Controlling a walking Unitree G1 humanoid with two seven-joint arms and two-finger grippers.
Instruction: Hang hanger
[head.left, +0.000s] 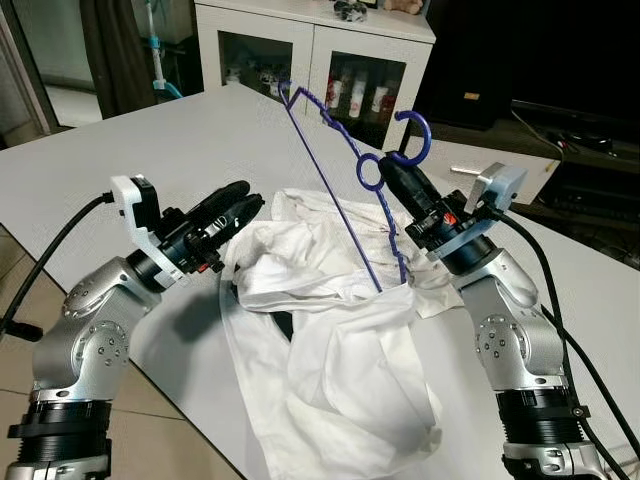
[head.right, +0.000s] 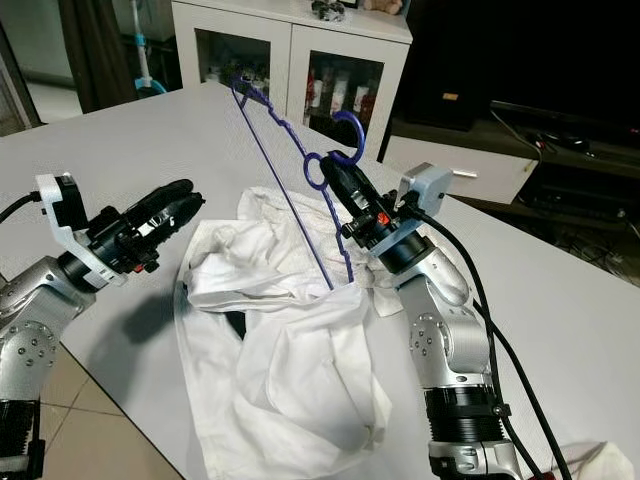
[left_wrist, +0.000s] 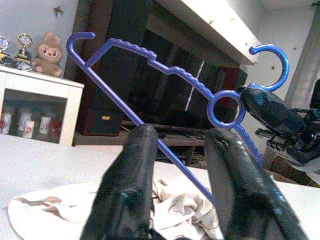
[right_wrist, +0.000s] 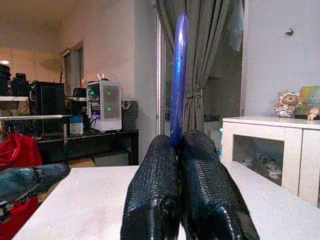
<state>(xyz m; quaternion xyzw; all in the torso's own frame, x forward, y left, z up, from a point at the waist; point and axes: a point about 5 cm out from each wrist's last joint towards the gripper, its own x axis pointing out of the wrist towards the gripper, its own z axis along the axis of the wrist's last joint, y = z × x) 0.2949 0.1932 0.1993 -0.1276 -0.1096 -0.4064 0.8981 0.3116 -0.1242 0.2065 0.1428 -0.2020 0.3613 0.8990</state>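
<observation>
Right tool pinched purple hanger below hook, lower end caught in white shirt on table; left tool spread nearby. Risk: hanger twisting loose, snagging cloth.

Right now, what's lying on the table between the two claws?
A crumpled white shirt lies between the left claw and right claw; the purple hanger's lower end dips into it, seen from both eye views.

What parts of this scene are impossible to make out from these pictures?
- Lower end of the purple hanger: buried in the white garment, eye views.
- Items behind the cabinet glass: too small.
- How the right gripper pinches the hanger: its fingers cover the contact, right wrist view.
</observation>
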